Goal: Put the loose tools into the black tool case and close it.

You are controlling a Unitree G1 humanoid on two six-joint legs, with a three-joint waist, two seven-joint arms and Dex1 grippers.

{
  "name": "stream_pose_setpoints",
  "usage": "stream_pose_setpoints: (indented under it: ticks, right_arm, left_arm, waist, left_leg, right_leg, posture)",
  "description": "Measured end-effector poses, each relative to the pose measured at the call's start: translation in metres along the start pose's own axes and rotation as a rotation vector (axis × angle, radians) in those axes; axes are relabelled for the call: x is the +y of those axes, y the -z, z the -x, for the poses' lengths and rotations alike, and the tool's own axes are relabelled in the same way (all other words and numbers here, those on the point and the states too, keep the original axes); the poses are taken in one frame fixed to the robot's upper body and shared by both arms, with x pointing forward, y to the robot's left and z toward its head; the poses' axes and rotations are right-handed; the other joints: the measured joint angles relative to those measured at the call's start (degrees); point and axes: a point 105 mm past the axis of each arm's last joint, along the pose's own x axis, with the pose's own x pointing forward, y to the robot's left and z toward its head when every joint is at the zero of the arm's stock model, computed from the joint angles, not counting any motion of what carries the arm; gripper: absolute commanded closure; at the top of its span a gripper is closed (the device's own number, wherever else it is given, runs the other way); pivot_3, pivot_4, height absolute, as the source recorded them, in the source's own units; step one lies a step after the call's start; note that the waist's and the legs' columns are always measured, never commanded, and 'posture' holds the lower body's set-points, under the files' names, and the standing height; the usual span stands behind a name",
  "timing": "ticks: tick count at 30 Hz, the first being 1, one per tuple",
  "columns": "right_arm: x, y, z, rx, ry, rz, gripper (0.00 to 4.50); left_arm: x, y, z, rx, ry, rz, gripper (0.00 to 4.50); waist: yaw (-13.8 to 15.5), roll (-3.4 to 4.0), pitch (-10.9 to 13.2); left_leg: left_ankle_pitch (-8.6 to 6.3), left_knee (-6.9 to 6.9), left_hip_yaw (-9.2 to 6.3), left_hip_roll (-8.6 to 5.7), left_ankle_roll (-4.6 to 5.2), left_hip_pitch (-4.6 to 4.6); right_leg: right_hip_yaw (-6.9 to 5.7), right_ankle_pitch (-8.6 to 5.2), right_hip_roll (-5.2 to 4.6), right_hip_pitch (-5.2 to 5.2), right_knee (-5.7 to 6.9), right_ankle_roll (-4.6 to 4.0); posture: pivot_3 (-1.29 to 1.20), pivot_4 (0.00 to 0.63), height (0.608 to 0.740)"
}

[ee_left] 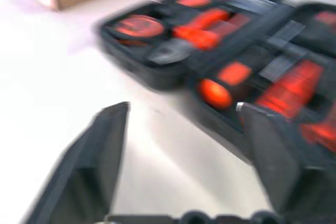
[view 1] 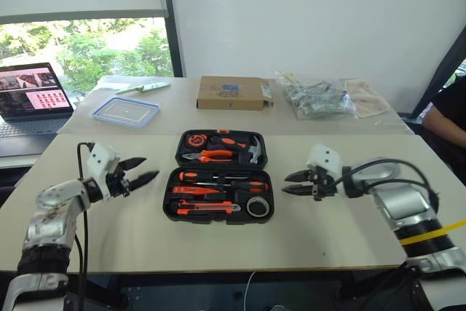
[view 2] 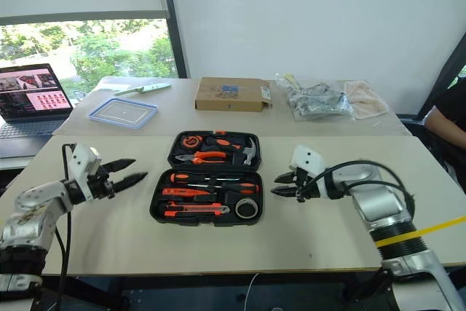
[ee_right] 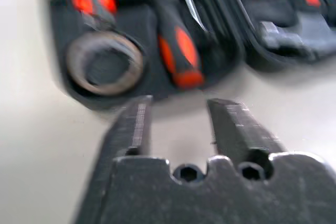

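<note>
The left gripper (view 1: pixel 143 169) hovers with its fingers spread apart, empty, just off one end of the black tool case (view 1: pixel 220 175). The right gripper (view 1: pixel 293 183) hovers at the case's other end, fingers parted narrowly, holding nothing. The case lies open between them on the bench (view 1: pixel 342 227), with the screwdrivers (view 1: pixel 222 178), utility knife (view 1: pixel 207 210) and tape roll (view 1: pixel 257 207) seated inside. Beyond it sit a cardboard box (view 1: pixel 233 92) and a clear food container (view 1: pixel 126 111).

The left tool (ee_left: pixel 181 150), fingers parted, faces the open tool case (ee_left: pixel 173 77).
</note>
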Motion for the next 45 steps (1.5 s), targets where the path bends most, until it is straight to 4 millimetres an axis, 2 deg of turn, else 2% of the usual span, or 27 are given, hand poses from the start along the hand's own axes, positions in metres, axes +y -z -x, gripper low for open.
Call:
stream_pose_setpoints:
  ticks: [1,2,3,5,8,14,18,23,33,36,38,39,41,42,45]
  right_arm:
    - [-0.003,0.002,-0.004,-0.001,0.039,0.004,4.48]
    - [-0.006,0.003,-0.008,-0.002,0.071,0.008,4.5]
    - [-0.011,0.007,-0.015,-0.001,0.114,0.015,4.5]
    - [-0.014,0.008,-0.028,-0.021,0.147,0.02,4.5]
    - [-0.017,0.004,-0.04,-0.042,0.147,0.04,4.5]
    - [-0.021,-0.01,-0.055,-0.094,0.126,0.075,4.5]
    - [-0.019,-0.008,-0.05,-0.104,0.082,0.063,4.5]
    - [-0.007,-0.002,-0.039,-0.115,0.003,0.055,4.5]
    - [0.028,0.009,-0.009,-0.083,-0.09,0.021,4.5]
    - [0.035,0.01,-0.004,-0.087,-0.111,0.019,4.5]
    - [0.037,0.014,0.003,-0.086,-0.109,0.01,4.5]
    - [0.037,0.018,0.007,-0.081,-0.104,0.001,4.21]
    - [0.037,0.02,0.016,-0.092,-0.097,-0.072,3.81]
    - [0.038,0.02,0.021,-0.091,-0.103,-0.109,3.47]
    - [0.03,0.01,0.036,-0.092,-0.068,-0.202,2.43]
  left_arm:
    - [0.0,0.003,-0.006,0.022,-0.008,0.006,3.04]
    - [-0.001,0.006,-0.011,0.036,-0.012,0.011,3.24]
    - [-0.004,0.013,-0.02,0.074,-0.016,0.021,3.73]
    - [-0.01,0.025,-0.032,0.134,-0.012,0.037,4.39]
    - [-0.013,0.038,-0.038,0.206,-0.01,0.043,4.39]
    - [-0.021,0.035,-0.048,0.198,0.037,0.047,4.39]
    - [-0.035,0.033,-0.054,0.168,0.123,0.039,4.39]
    - [-0.052,0.037,-0.058,0.155,0.211,0.053,4.39]
    - [-0.085,0.042,-0.023,0.166,0.285,0.004,4.39]
    - [-0.084,0.045,-0.016,0.161,0.251,0.014,4.39]
    - [-0.075,0.048,-0.007,0.166,0.199,0.027,4.39]
    - [-0.069,0.048,-0.003,0.173,0.172,0.031,4.44]
    - [-0.053,0.05,0.008,0.211,0.108,0.054,3.89]
    - [-0.048,0.05,0.012,0.232,0.098,0.06,3.72]
    - [-0.035,0.047,0.027,0.284,0.073,0.132,2.57]
  waist:
    - [-0.2,0.0,0.0]
    - [-0.3,0.0,0.0]
    - [-0.37,0.0,0.0]
    - [-0.6,0.0,0.0]
    - [-0.89,0.0,0.0]
    - [-0.62,0.0,0.0]
    - [-0.24,0.01,0.01]
    - [-0.31,0.01,0.0]
    - [-0.28,0.02,0.0]
    - [-0.15,0.02,0.0]
    - [-0.14,0.01,0.0]
    - [-0.15,0.01,0.0]
    - [-0.17,0.01,0.01]
    - [-0.16,0.01,0.01]
    - [-0.15,0.01,0.01]
  left_leg:
    - [0.0,-0.01,0.01,-0.01,0.0,0.02]
    - [0.01,-0.02,0.02,0.0,-0.01,0.02]
    - [0.01,-0.02,0.04,-0.02,-0.01,0.03]
    - [0.03,-0.03,0.07,-0.02,-0.04,0.05]
    - [0.05,-0.03,0.08,0.0,-0.08,0.04]
    - [0.05,-0.03,0.01,-0.03,-0.08,0.03]
    - [0.05,-0.04,-0.03,-0.04,-0.08,0.01]
    - [0.05,-0.05,-0.08,-0.02,-0.08,0.02]
    - [0.04,-0.07,-0.07,0.05,-0.09,0.11]
    - [0.04,-0.06,-0.07,0.06,-0.09,0.16]
    - [0.04,-0.06,-0.07,0.07,-0.09,0.2]
    - [0.04,-0.06,-0.07,0.08,-0.09,0.2]
    - [0.04,-0.05,-0.05,0.08,-0.08,0.17]
    - [0.04,-0.06,-0.05,0.09,-0.08,0.17]
    - [0.03,-0.05,-0.05,0.12,-0.07,0.17]
  right_leg:
    - [0.0,0.0,0.02,0.01,0.0,0.0]
    - [0.0,0.0,0.03,0.02,-0.01,0.0]
    - [0.0,0.0,0.04,0.03,-0.02,0.0]
    - [0.01,0.0,0.08,0.01,-0.02,0.0]
    - [0.01,0.0,0.11,-0.01,-0.04,0.0]
    - [-0.04,-0.01,0.05,0.05,-0.08,0.01]
    - [-0.11,-0.01,0.04,0.06,-0.13,0.01]
    - [-0.21,-0.01,0.04,0.1,-0.14,0.02]
    - [-0.08,-0.02,0.01,0.13,-0.11,0.01]
    - [-0.05,-0.01,0.0,0.15,-0.08,0.0]
    - [-0.01,-0.01,0.01,0.15,-0.03,-0.02]
    - [-0.01,-0.02,0.01,0.15,-0.02,-0.03]
    - [0.02,-0.01,0.01,0.11,0.0,-0.04]
    - [0.03,-0.01,0.0,0.1,0.02,-0.04]
    - [0.03,0.0,0.01,0.09,0.03,-0.06]
  posture:
    - [0.0,0.15,0.74]
    - [0.0,0.15,0.74]
    - [0.0,0.15,0.74]
    - [0.0,0.15,0.74]
    - [0.0,0.15,0.74]
    - [0.0,0.15,0.74]
    - [0.0,0.15,0.74]
    - [0.0,0.15,0.74]
    - [0.0,0.15,0.74]
    - [0.0,0.15,0.74]
    - [0.0,0.15,0.74]
    - [0.0,0.15,0.74]
    - [0.0,0.15,0.74]
    - [0.0,0.15,0.74]
    - [0.0,0.15,0.74]
